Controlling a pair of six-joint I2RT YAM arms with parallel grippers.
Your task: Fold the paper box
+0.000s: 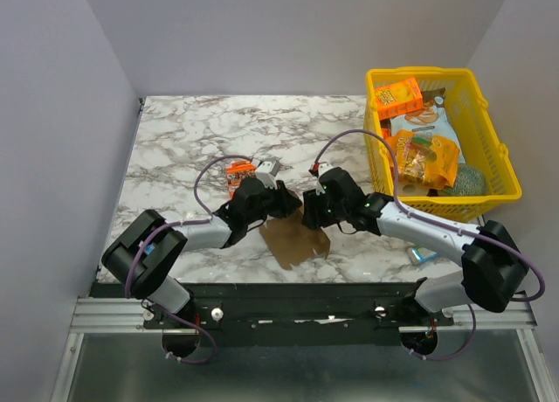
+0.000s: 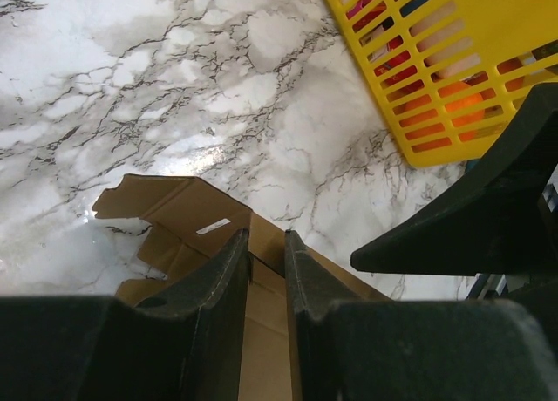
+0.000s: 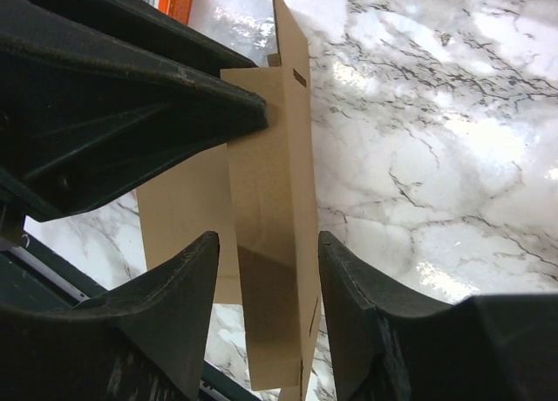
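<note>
from the left: the left gripper (image 1: pixel 286 206) reaches in from 8 o'clock over the white, grey-veined marble table (image 1: pixel 192 131). its two black fingers (image 2: pixel 228 283) are drawn close together and pinch an upright fold of the paper box (image 1: pixel 293 240), a plain brown sheet of cut cardboard with tabs. a small orange printed snack carton (image 1: pixel 238 173) sits at 11 o'clock of that cardboard, just beyond the left gripper. the paper box is near the table's 6 o'clock edge, between the two grippers, held up above the marble with one long panel raised on edge. the right gripper (image 1: pixel 307 215) comes in from 4 o'clock. its fingers (image 3: pixel 187 283) stand apart on either side of the raised panel, close against it; i cannot tell whether they squeeze it. a yellow slotted plastic basket (image 1: pixel 419 70) of snack packets fills the table's 2 o'clock corner.
</note>
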